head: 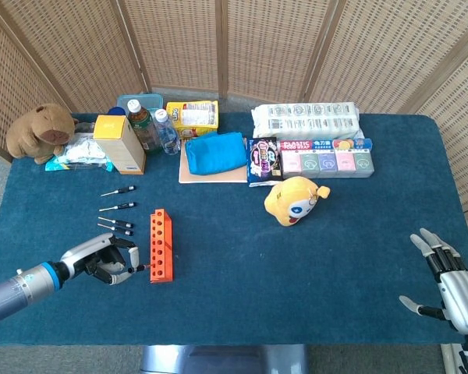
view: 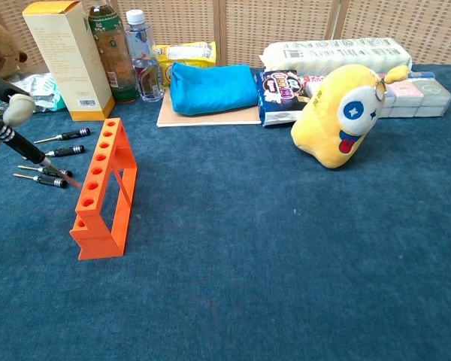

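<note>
— Head view? Set high, tilted steeply down; takes in the whole table (head: 351,257) out to the screens (head: 218,43) behind.
— Chest view? Much lower and nearer, tilted down across the cloth; crops the near edge and sides.
— Shared? Orange rack (head: 161,245) (view: 104,188), yellow toy (head: 294,199) (view: 340,113), back row of goods.

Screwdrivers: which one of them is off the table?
The screwdriver held in the left hand, its tip slanting toward the orange rack. The other four lie flat on the blue cloth behind it.
</note>
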Tool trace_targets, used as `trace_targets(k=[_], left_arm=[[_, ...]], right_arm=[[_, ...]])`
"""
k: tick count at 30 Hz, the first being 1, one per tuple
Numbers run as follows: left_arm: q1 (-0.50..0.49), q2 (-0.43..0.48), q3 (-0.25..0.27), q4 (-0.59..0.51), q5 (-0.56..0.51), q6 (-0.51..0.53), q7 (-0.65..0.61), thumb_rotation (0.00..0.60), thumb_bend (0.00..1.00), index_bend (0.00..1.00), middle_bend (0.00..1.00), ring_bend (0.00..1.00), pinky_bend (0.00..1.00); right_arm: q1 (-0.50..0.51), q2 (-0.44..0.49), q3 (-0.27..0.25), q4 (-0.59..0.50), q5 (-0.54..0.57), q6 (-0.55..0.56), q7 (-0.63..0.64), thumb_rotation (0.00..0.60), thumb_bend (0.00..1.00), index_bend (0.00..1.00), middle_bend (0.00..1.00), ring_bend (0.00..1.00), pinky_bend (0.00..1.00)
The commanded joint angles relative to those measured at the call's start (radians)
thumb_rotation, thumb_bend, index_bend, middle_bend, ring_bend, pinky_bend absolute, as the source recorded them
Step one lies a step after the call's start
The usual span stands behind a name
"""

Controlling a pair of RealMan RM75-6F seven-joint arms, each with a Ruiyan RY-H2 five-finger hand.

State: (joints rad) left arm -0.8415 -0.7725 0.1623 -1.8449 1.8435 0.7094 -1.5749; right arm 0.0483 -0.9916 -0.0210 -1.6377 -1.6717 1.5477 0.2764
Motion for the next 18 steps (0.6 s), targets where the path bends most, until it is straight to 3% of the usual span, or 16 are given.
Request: trace_targets(k=[1, 10, 18], left_arm=[[-0.052, 0.000, 0.029, 0.012, 0.034, -0.018, -0.070, 0.600, 0.41, 0.59, 1.00, 1.00, 1.00], [-0.148, 0.032, 0.110, 0.013, 0.108, -0.042, -0.163, 0.600, 0.41, 0.59, 1.00, 1.00, 1.00], [-0.183, 0.036, 0.168, 0.045, 0.128, -0.001, -0.227, 0.600, 0.41, 0.59, 1.00, 1.00, 1.00]], right_arm=[[0.000, 0.000, 0.000, 0.000, 0.000, 0.000, 0.001, 0.600, 0.02, 0.02, 0.00, 0.01, 0.10], [-0.001, 0.003, -0.001, 0.000, -0.002, 0.005, 0.008, 0.600, 0.02, 0.02, 0.00, 0.01, 0.10], [0.000, 0.004, -0.001, 0.001, 0.000, 0.003, 0.009, 0.600, 0.02, 0.02, 0.00, 0.01, 0.10]])
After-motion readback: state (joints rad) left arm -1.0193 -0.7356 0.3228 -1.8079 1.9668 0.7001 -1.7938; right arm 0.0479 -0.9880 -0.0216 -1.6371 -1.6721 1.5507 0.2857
